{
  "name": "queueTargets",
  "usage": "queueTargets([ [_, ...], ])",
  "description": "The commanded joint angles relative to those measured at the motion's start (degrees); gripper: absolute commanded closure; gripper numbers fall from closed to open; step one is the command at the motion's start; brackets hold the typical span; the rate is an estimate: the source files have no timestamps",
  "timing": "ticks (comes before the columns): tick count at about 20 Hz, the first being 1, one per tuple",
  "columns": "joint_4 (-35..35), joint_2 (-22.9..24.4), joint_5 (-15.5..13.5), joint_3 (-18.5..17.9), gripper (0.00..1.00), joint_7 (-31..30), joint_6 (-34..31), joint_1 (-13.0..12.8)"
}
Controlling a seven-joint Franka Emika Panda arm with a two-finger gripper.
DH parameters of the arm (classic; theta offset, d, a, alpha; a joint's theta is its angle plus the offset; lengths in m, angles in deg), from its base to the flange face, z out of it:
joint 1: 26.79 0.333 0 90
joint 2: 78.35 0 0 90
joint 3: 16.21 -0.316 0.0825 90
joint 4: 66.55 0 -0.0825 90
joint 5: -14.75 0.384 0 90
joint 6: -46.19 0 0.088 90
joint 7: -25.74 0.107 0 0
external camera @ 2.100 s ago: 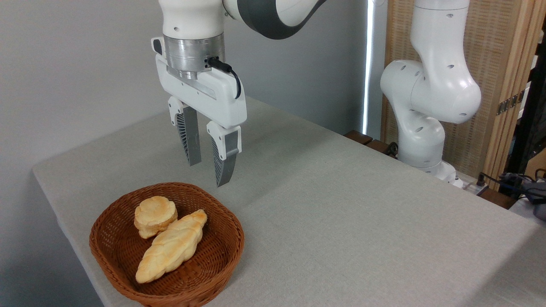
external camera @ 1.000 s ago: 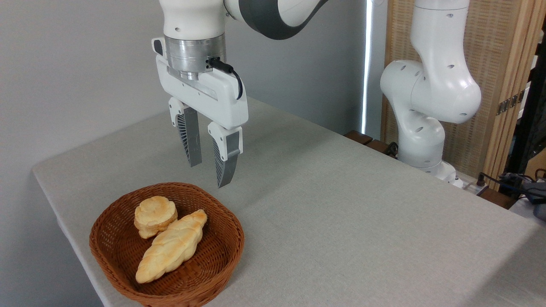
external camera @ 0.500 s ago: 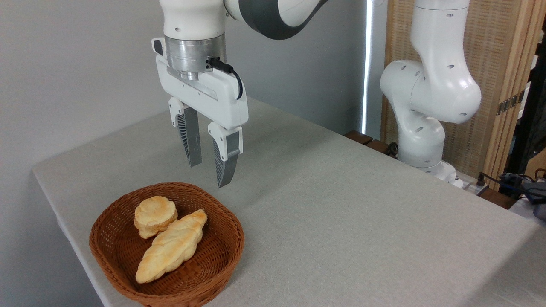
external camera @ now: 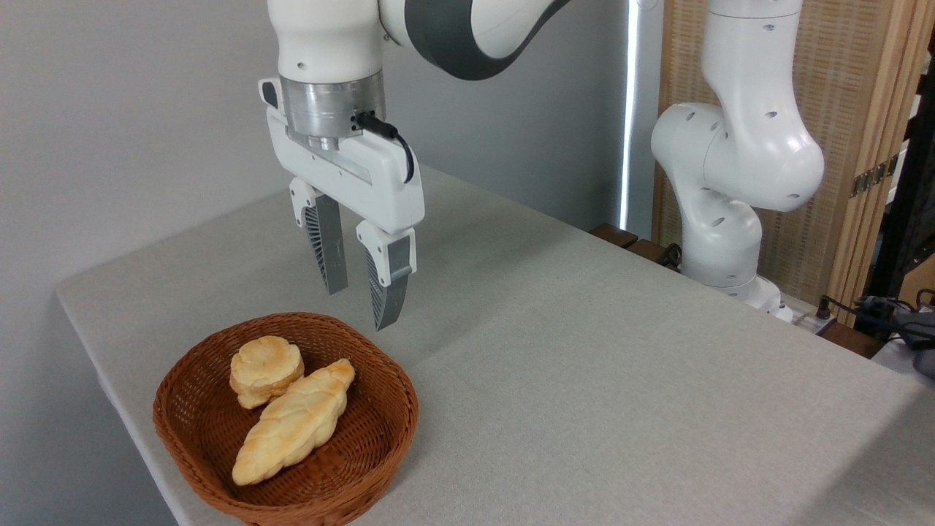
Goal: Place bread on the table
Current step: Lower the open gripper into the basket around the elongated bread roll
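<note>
While the bread (external camera: 294, 422) lies in the basket (external camera: 387, 431) beside the bun (external camera: 266, 370), the gripper (external camera: 361, 309) hangs above the basket's rim, fingers spread, empty.

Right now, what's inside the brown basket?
Inside the basket lie two things: the long braided bread and a small round bun, touching each other. The woven floor under them is covered, so anything beneath can't be seen.

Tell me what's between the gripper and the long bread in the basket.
Nothing solid. In the camera view, the open gripper hangs above the basket's rim, with only air between it and the bread.
</note>
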State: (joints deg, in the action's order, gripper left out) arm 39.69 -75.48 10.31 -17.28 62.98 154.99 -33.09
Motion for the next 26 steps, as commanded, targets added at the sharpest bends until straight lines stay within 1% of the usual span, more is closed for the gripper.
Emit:
queueTargets([
  [1,-0.59,-1.28,-0.39,0.02,0.00,-0.67,2.89,0.23],
  [5,-0.59,-3.03,-0.57,0.02,0.00,-2.08,9.14,0.23],
  [6,-0.59,-3.48,-0.57,-0.07,0.00,-3.30,10.98,0.23],
  [9,-0.59,-5.58,-0.40,0.02,0.00,-10.84,17.30,0.23],
  [10,-0.51,-6.20,-0.22,0.02,0.00,-12.52,18.37,0.15],
  [14,-0.42,-7.87,-0.48,0.54,0.00,-14.03,18.56,-0.20],
  [18,-0.24,-10.16,-0.49,0.81,0.00,-22.19,20.48,-0.64],
  [22,-0.24,-12.17,-0.57,0.81,0.00,-25.19,23.03,-1.78],
  [24,-0.24,-13.06,0.13,0.72,0.00,-24.59,23.82,-2.31],
  [25,-0.24,-13.41,0.91,0.72,0.00,-24.32,24.26,-2.84],
  [26,-0.24,-13.50,2.49,0.72,0.00,-24.40,24.27,-2.93],
])
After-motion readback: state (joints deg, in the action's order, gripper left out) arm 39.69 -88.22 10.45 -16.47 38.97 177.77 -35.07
